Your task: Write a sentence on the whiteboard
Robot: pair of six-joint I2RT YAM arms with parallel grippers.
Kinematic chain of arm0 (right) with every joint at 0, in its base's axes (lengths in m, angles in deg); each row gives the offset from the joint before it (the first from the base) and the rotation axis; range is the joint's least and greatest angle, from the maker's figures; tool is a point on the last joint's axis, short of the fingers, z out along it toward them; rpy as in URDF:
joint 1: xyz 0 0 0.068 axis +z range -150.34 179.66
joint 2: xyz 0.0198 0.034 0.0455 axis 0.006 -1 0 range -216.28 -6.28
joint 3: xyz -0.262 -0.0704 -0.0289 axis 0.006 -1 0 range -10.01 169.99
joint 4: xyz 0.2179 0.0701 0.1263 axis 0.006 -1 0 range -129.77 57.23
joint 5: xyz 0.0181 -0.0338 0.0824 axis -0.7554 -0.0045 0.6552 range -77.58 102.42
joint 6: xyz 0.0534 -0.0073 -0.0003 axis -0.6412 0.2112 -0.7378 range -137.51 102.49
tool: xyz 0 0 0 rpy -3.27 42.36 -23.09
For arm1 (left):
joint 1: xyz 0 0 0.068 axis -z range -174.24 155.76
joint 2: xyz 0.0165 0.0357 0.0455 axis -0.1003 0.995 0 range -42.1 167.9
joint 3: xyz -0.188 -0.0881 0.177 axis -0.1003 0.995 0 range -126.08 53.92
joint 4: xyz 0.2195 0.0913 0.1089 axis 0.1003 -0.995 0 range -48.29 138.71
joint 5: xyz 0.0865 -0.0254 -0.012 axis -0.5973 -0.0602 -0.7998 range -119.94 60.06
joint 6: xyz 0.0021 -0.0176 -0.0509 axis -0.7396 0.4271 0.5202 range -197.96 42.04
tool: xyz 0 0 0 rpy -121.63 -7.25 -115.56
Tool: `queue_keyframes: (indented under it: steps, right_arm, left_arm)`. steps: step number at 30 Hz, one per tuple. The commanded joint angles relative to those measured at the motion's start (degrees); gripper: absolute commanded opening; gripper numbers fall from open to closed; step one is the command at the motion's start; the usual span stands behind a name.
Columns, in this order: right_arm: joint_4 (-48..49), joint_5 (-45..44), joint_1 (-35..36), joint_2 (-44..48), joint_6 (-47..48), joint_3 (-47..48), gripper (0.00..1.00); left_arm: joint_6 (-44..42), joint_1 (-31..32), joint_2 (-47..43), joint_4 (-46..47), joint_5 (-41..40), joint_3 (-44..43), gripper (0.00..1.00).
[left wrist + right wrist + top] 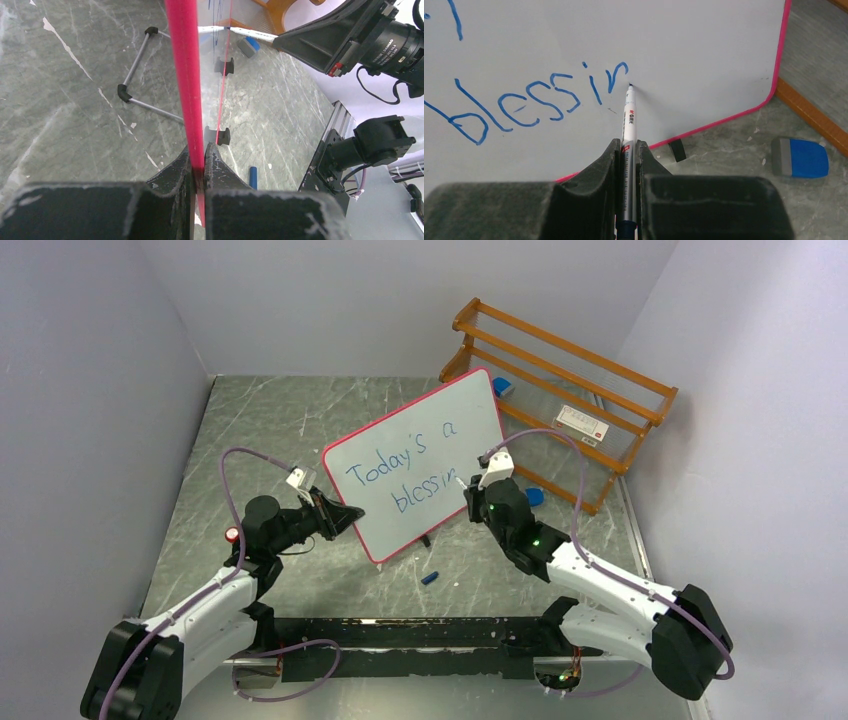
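Here the left gripper [198,150] clamps the whiteboard [187,75] rim, the right gripper [628,147] pinches a marker [628,117], bare board at three o'clock of the sentence [559,95].

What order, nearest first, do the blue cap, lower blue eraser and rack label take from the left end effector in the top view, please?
1. Blue cap, near centre.
2. Lower blue eraser, farther right.
3. Rack label, far right, at the back.
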Motion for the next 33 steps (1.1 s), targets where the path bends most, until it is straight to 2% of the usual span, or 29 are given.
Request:
queue_keyframes:
  steps: [1, 11, 33]
  right_arm:
    - [-0.7, -0.8, -0.5, 0.9, -0.9, -1.0, 0.00]
    - [0.8, -2.2, -0.8, 3.2, -0.4, -0.9, 0.00]
    - [4.4, 4.1, -3.3, 1.4, 0.2, -0.7, 0.00]
  left_arm:
    - [-3.4, -0.2, -0.1, -3.2, -5.6, -0.2, 0.05]
    - [-3.4, -0.2, -0.1, -3.2, -5.6, -0.2, 0.05]
    - [-3.6, -0.2, 0.5, -2.9, -5.3, -0.3, 0.05]
